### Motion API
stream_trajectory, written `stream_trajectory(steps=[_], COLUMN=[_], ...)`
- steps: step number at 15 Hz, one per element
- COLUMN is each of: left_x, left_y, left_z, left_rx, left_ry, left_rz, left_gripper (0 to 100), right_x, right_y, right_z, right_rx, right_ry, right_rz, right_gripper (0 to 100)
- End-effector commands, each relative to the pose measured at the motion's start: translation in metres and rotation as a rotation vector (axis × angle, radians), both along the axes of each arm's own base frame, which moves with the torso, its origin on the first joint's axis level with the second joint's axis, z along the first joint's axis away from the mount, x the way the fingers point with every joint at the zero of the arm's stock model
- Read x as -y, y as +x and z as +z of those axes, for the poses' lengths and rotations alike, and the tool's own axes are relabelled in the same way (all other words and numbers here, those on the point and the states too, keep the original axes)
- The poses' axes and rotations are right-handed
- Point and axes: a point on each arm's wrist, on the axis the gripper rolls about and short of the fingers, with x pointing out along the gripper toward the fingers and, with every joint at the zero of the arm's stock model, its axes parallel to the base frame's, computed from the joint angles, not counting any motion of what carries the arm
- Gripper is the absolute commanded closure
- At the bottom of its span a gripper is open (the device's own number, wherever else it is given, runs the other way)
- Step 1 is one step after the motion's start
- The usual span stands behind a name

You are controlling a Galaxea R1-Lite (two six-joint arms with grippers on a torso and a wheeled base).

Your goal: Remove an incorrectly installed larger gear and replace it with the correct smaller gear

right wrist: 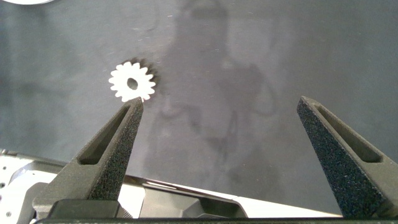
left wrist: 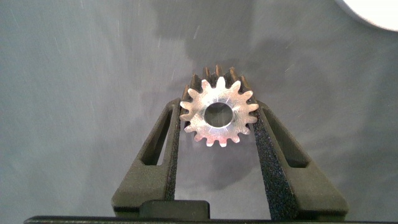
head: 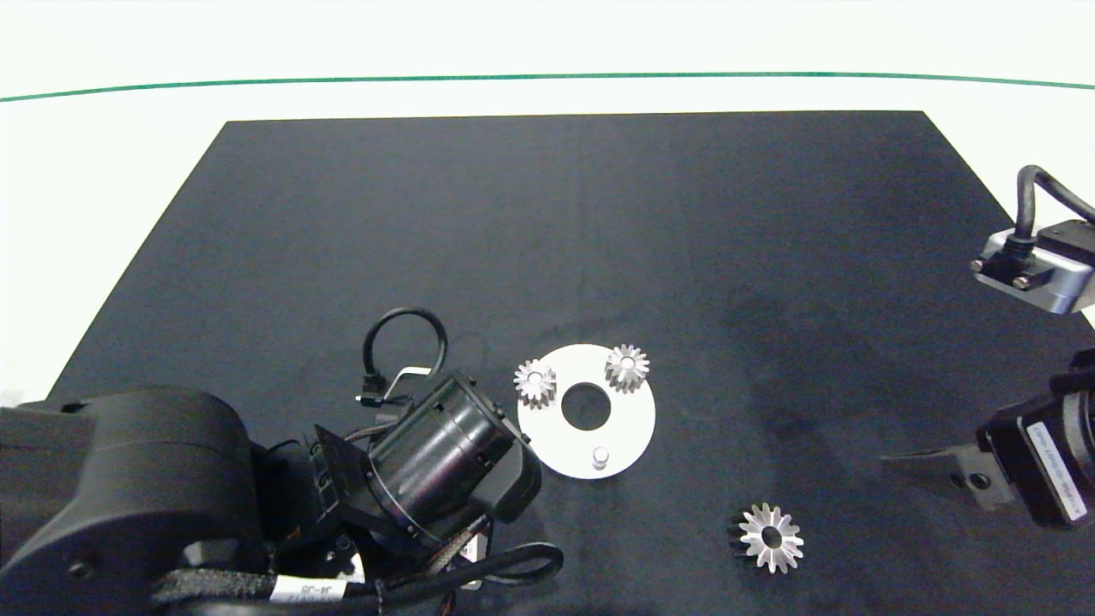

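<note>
L hand [left wrist: 216, 134]: clamped on smaller gear [left wrist: 217, 113], beside white disc [head: 547, 436] w/ 2 small gears, one bare peg. R hand [right wrist: 217, 143]: fingers spread, at table's right edge. Larger gear [head: 771, 537]: flat on table, between disc and R hand.

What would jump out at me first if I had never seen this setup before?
Probably the white round plate in the middle of the dark mat, with two small gears on its pegs and one peg bare. Beside it, the left gripper is shut on the smaller gear. The larger gear, spiky like a starburst, lies alone on the mat near the open right gripper.
</note>
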Motion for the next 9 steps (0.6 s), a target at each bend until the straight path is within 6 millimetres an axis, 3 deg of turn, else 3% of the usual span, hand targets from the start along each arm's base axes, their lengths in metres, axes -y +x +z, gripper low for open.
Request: stream_trajectory(steps=[1, 9], left_x=[-0.006, -0.032], left_y=[0.004, -0.009], left_z=[0.014, 0.045], left_rx=[0.036, 0.123], left_ry=[0.007, -0.05], left_rz=[-0.021, -0.04], left_gripper=[99, 99], right_x=[0.007, 0.014], right_y=[-0.015, -0.023], right_z=[0.007, 0.013], right_rx=[0.038, 0.068], right_ry=[0.024, 0.04], right_rz=[0.026, 0.029], right_gripper=[0, 0])
